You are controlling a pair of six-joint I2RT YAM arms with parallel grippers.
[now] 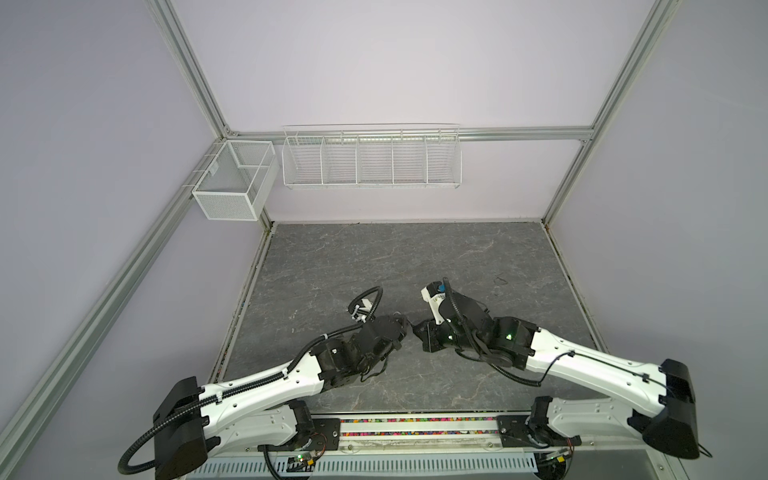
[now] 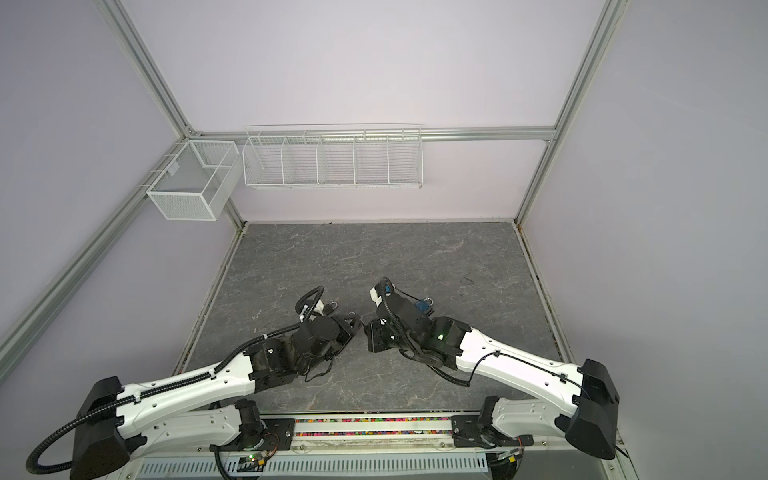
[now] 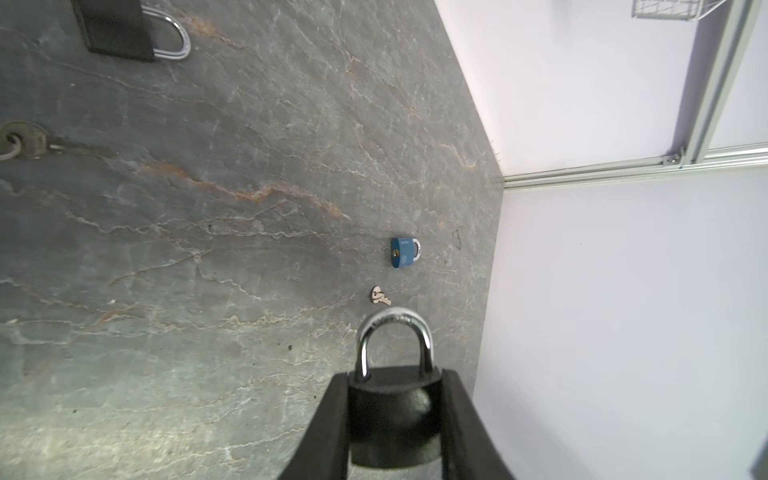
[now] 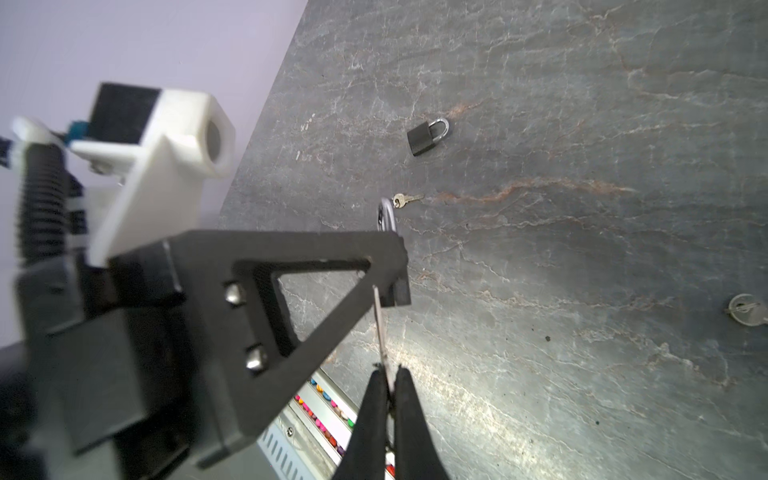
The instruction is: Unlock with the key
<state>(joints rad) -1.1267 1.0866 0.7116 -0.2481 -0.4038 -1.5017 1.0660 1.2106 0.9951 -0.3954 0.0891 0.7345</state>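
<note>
A slim silver key [image 4: 380,332] stands at lower centre of the right wrist view. The right end effector [image 4: 389,374] pinches its near end with jaws closed tight. The key's tip is clear of the base of a black padlock [image 3: 395,415]. The left end effector [image 3: 395,378], jaws part-way apart, clamps that padlock by the body at lower centre of the left wrist view.

The tip has not entered the keyway. The thin key could pivot in its pinch, or the padlock could twist, jamming the blade.

On the grey worktop [image 3: 208,249] there are three padlocks (counting the held one): a second black padlock [image 3: 120,29] at upper left and a blue padlock [image 3: 405,252] right of centre. There are three keys, two of them loose: a small key [image 3: 380,296] and a ringed key [image 3: 25,139].
</note>
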